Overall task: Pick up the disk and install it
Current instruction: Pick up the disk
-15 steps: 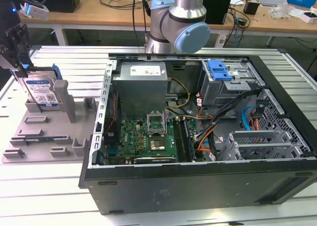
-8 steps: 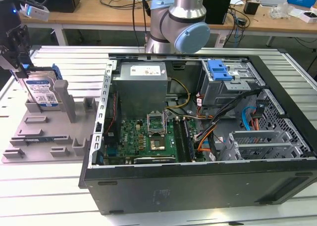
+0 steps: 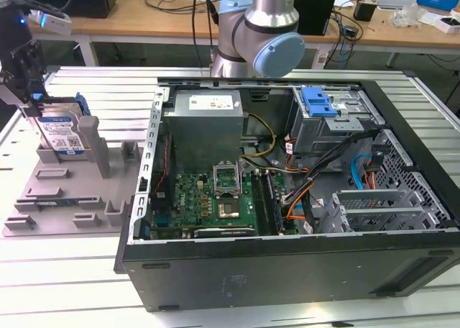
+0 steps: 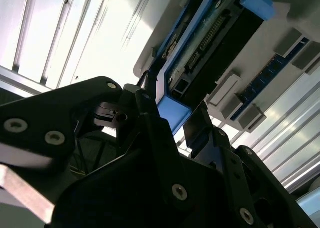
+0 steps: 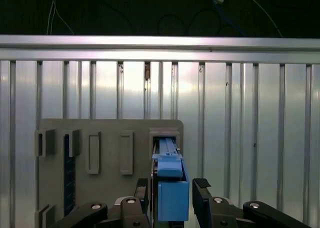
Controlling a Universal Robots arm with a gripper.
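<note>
In the exterior view the gripper [image 3: 32, 98] hangs over the disk [image 3: 61, 135], which stands on edge in the grey fixture plate [image 3: 65, 198], well apart from the computer case [image 3: 287, 270]. In the first wrist view its fingers [image 5: 202, 187] are spread either side of the disk's blue bracket [image 5: 173, 198], holding nothing, with the bracket nearer one finger. The second wrist view shows the same straddle, so I judge the grasp wants centring and a square squeeze on the flat sides.
</note>
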